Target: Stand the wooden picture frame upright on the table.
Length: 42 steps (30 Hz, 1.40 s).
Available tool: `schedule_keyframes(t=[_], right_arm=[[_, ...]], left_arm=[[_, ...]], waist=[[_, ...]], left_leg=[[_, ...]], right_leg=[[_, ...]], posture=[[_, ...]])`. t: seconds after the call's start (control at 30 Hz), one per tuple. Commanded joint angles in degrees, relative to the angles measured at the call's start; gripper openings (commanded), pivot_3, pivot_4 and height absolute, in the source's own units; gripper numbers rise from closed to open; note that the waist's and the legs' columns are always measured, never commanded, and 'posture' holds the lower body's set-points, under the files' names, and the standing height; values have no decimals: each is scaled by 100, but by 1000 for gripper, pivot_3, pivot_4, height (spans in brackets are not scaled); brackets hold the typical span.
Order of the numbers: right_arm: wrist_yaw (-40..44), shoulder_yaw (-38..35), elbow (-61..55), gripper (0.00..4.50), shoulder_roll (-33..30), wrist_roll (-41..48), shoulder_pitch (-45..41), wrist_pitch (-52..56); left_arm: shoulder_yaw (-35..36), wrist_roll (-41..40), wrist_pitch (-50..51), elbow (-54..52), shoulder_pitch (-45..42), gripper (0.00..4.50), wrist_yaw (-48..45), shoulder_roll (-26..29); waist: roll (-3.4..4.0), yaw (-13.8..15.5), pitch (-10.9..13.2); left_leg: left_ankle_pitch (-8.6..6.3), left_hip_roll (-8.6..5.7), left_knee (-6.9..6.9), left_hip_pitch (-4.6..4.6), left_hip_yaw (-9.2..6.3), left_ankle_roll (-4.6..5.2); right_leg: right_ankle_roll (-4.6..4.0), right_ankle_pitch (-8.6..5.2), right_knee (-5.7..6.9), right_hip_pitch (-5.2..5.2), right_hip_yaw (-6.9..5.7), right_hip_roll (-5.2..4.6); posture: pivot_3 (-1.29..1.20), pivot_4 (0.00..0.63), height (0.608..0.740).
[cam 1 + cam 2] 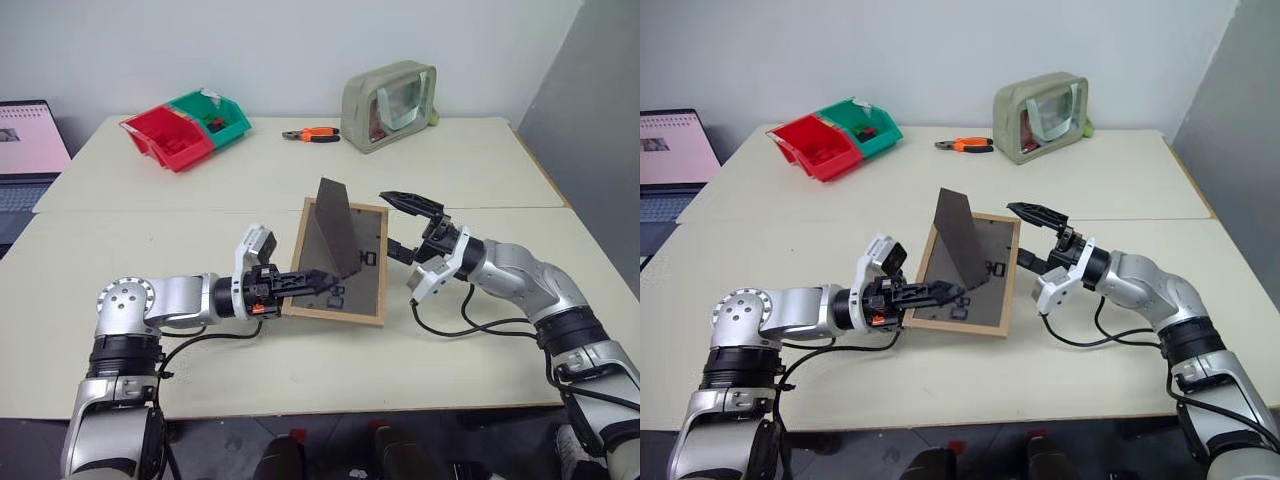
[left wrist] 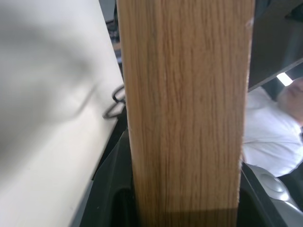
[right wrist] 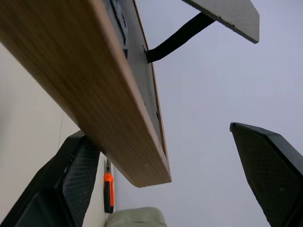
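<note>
The wooden picture frame (image 1: 362,285) is held tilted over the table (image 1: 300,370), its dark back towards me and its easel stand (image 1: 337,235) folded out and sticking up. My left gripper (image 1: 300,283) is shut on the frame's left edge; the left wrist view shows the light-wood edge (image 2: 184,113) between its fingers. My right gripper (image 1: 403,226) stands open at the frame's right edge, one finger above and one below. In the right wrist view the frame's corner (image 3: 85,85) sits between the spread fingers (image 3: 265,161) without touching them.
At the table's back stand a red bin (image 1: 165,138), a green bin (image 1: 215,112), orange-handled pliers (image 1: 312,134) and a grey-green pouch (image 1: 390,100). A laptop (image 1: 25,140) sits at the far left. A seam crosses the table behind the frame.
</note>
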Motion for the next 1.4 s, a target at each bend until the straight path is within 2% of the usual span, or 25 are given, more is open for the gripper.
schedule_keyframes(t=[0.03, 0.07, 0.1, 0.43, 0.5, 0.73, 0.77, 0.9, 1.17, 1.3, 1.4], right_arm=[[-212, 64, 62, 4457, -19, -29, -301, -428], [-164, 109, 111, 4457, -22, 30, -339, -502], [-105, 151, 161, 4096, -23, 89, -369, -556], [-181, 128, 403, 1839, -74, 48, -506, -708], [-232, 103, 392, 1595, -106, -22, -503, -737], [-237, 66, 433, 1579, -173, 23, -470, -747], [-255, 42, 449, 1579, -173, 48, -473, -728], [-292, 15, 579, 1366, -180, 86, -509, -708], [-381, 57, 1197, 1332, -28, 236, -731, -544], [-289, 67, 1693, 1332, 139, 422, -903, -290], [-193, 25, 2183, 1331, 295, 611, -1068, 55]], left_arm=[[-112, -282, -64, -135, 77, 1220, -229, 73], [-133, -282, -75, -171, 101, 1220, -246, 94], [-152, -282, -86, -196, 110, 1220, -265, 115], [-285, -282, -357, -708, 340, 1220, -247, 239], [-283, -282, -432, -825, 388, 1220, -241, 248], [-64, -282, -875, -1353, 531, 1220, -28, 251], [18, -282, -879, -1351, 496, 1774, -105, 289], [327, -282, -1014, -1358, 462, 2465, -65, 317], [1209, -282, -1512, -1844, 1038, 4440, 459, 272], [1879, -282, -2090, -1980, 1120, 4500, 1132, 283], [2213, -274, -2948, -2313, 1343, 4500, 2185, 749]], waist=[[0, -2, 0], [0, -7, 0], [0, -12, 0], [0, -22, 0], [0, -21, 0], [0, -19, 0], [0, -20, 0], [0, -22, 0], [0, -31, 0], [0, -21, 0], [-5, -25, 3]], left_leg=[[0, -3, 3, 1, 1, 0], [0, -6, 4, 3, 1, 0], [0, -8, 4, 7, 3, 0], [1, -16, 6, 17, 7, 0], [1, -17, 6, 19, 8, 0], [0, -15, 7, 20, 9, 2], [0, -15, 7, 21, 9, 2], [0, -15, 8, 22, 11, 2], [-5, -5, 7, 29, 20, 10], [-7, 4, 8, 29, 18, 14], [-8, 7, 9, 30, 20, 16]], right_leg=[[0, 0, 3, 0, -1, 1], [0, 0, 7, 2, -1, 1], [-1, -1, 11, 2, 1, 2], [-2, -1, 23, 4, 9, 5], [-2, -1, 23, 4, 10, 5], [-2, -1, 24, 6, 14, 4], [-2, -1, 24, 7, 14, 4], [-2, -1, 26, 7, 12, 5], [-2, -1, 25, 11, 19, 5], [-3, -1, 26, 11, 21, 6], [-4, 0, 27, 12, 22, 5]], posture=[[0, 150, 740], [0, 150, 740], [0, 150, 740], [0, 150, 740], [0, 150, 740], [0, 150, 740], [0, 150, 740], [0, 150, 740], [0, 150, 740], [0, 150, 740], [0, 150, 740]])
